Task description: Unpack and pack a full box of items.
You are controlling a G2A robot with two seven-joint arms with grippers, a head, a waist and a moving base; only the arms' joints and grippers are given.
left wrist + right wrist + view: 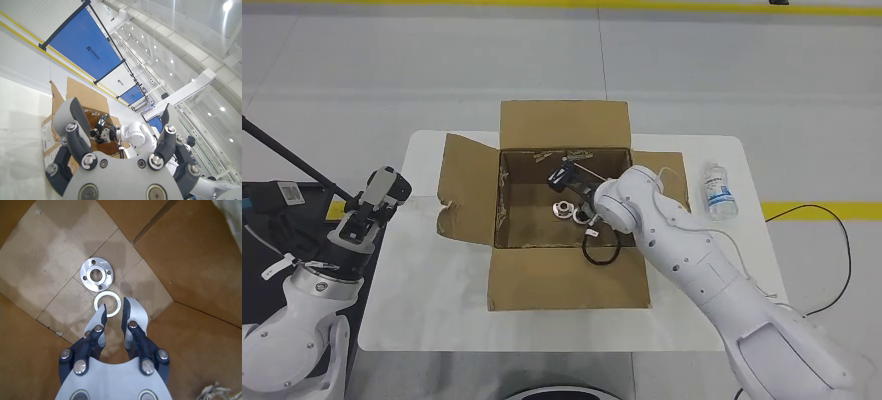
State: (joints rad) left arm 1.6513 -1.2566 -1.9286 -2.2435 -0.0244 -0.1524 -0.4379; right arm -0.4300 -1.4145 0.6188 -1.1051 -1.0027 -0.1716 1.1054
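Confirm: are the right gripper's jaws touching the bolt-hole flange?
Apart. Right wrist view: the right gripper ends over the flat ring, short of the flange.

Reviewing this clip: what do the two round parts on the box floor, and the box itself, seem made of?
Flange: likely machined metal, steel or aluminium; bright reflective sheen, drilled bolt holes. Flat ring: also metal by look, paler satin silver face. Box: brown cardboard, matte, folded flaps and creased seams.
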